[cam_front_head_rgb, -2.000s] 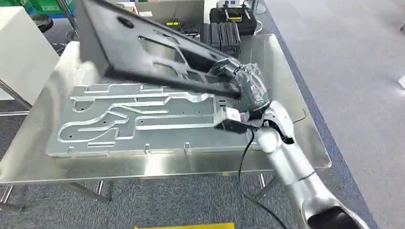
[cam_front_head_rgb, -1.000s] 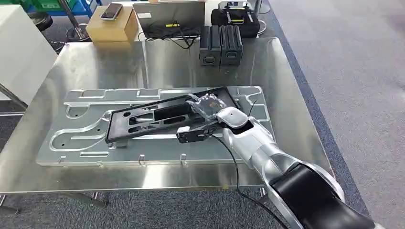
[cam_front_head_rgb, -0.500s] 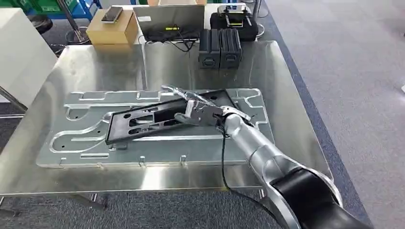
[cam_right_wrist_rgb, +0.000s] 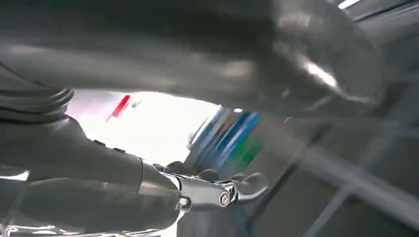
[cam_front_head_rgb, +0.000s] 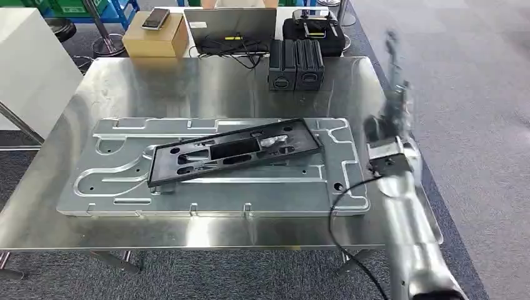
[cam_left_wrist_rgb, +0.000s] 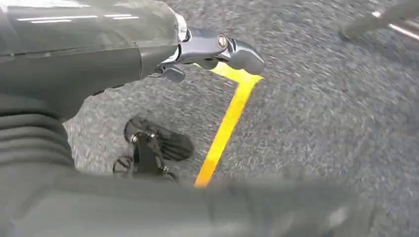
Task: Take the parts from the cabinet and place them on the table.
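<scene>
A long black part (cam_front_head_rgb: 234, 152) with cut-outs lies flat and slightly askew on a large silver machined plate (cam_front_head_rgb: 112, 181), which rests on the steel table (cam_front_head_rgb: 156, 87). My right hand (cam_front_head_rgb: 391, 112) is raised off the table's right edge, blurred, fingers pointing up, clear of the part. In the right wrist view the right hand (cam_right_wrist_rgb: 148, 182) shows its thumb (cam_right_wrist_rgb: 222, 193) stretched out and nothing in its grasp. My left hand (cam_left_wrist_rgb: 148, 44) hangs over the grey floor, with its thumb (cam_left_wrist_rgb: 222, 47) out, holding nothing.
Two black boxes (cam_front_head_rgb: 295, 62) stand at the table's far edge, with a laptop (cam_front_head_rgb: 234, 25) and a black case (cam_front_head_rgb: 312, 28) behind them. A cardboard box (cam_front_head_rgb: 153, 36) with a phone on it sits at the far left. A white cabinet (cam_front_head_rgb: 28, 69) stands left. A yellow floor line (cam_left_wrist_rgb: 225, 128) runs below my left hand.
My right hand lowered the black part onto the silver plate, let go of it, and has swung up and right, away from the table. The part now lies alone.
</scene>
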